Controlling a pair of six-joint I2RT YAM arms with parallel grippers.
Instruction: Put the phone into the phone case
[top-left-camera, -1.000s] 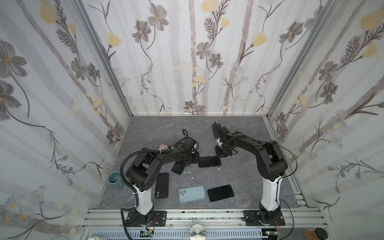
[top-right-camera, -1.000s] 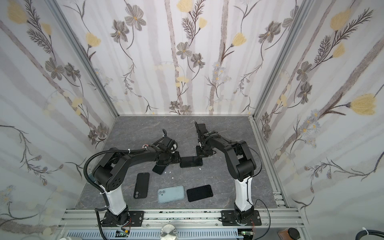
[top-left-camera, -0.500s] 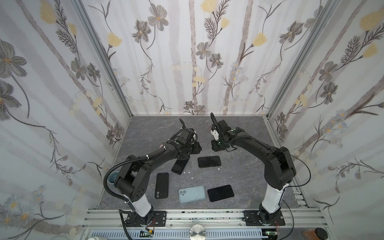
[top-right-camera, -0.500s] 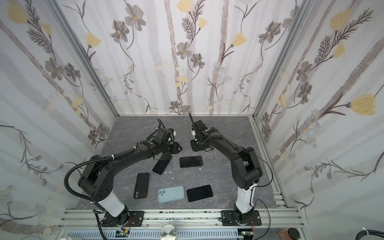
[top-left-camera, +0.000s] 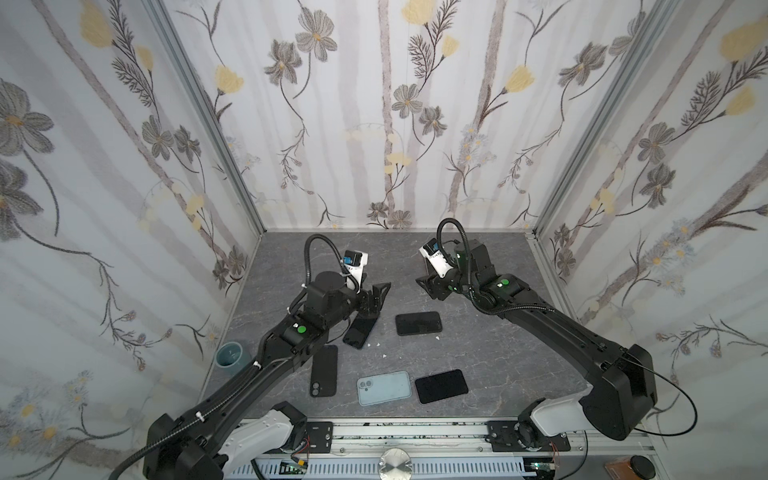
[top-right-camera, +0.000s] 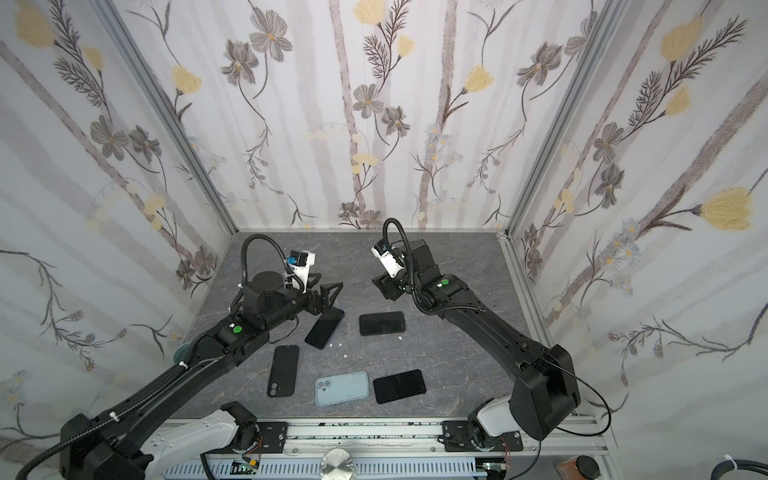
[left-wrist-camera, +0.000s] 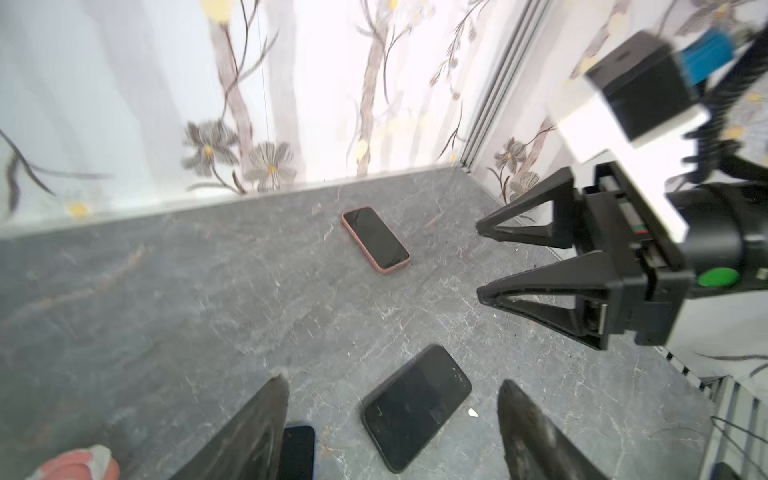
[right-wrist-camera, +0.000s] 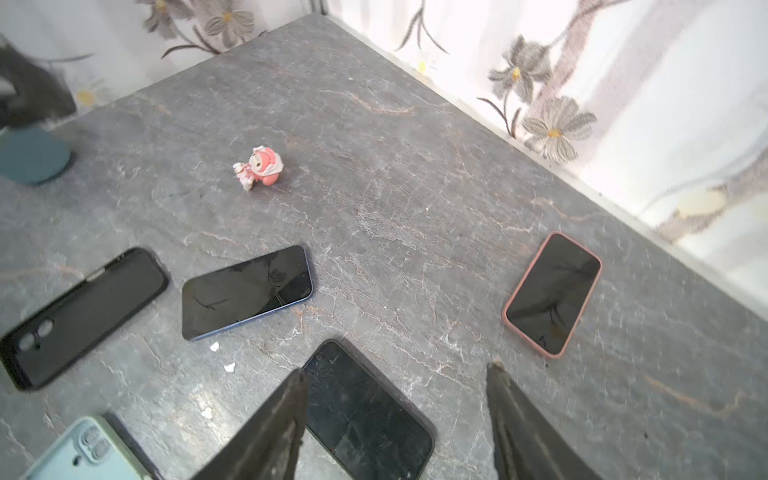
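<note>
You have both grippers raised off the worktop (top-left-camera: 478, 353) and empty. Your left gripper (left-wrist-camera: 392, 384) hangs over the left half with its fingers wide apart and nothing between them; your right gripper (right-wrist-camera: 397, 370) faces it from the right, fingers spread too and bare. The black phone (top-left-camera: 417, 323) lies flat and screen up about the middle of the worktop, just in front of the gap between the two grippers and touching neither. A dark rim runs all round its screen, though you cannot tell for sure from these views that the rim is a case. Just left of it a blue-edged phone (top-left-camera: 360, 331) lies at a slant, screen up, its far end under your left gripper. Nearer the front edge you see, from left to right, an empty black case (top-left-camera: 323, 376) with its camera holes toward the front, a pale blue phone (top-left-camera: 384, 387) back up, and a second black phone (top-left-camera: 441, 385). A teal cup (top-left-camera: 232, 357) sits at the left edge. In the wrist views a pink-cased phone (left-wrist-camera: 376, 240) lies screen up near the back edge, and a small pink figurine (right-wrist-camera: 262, 166) stands on the left half.
</note>
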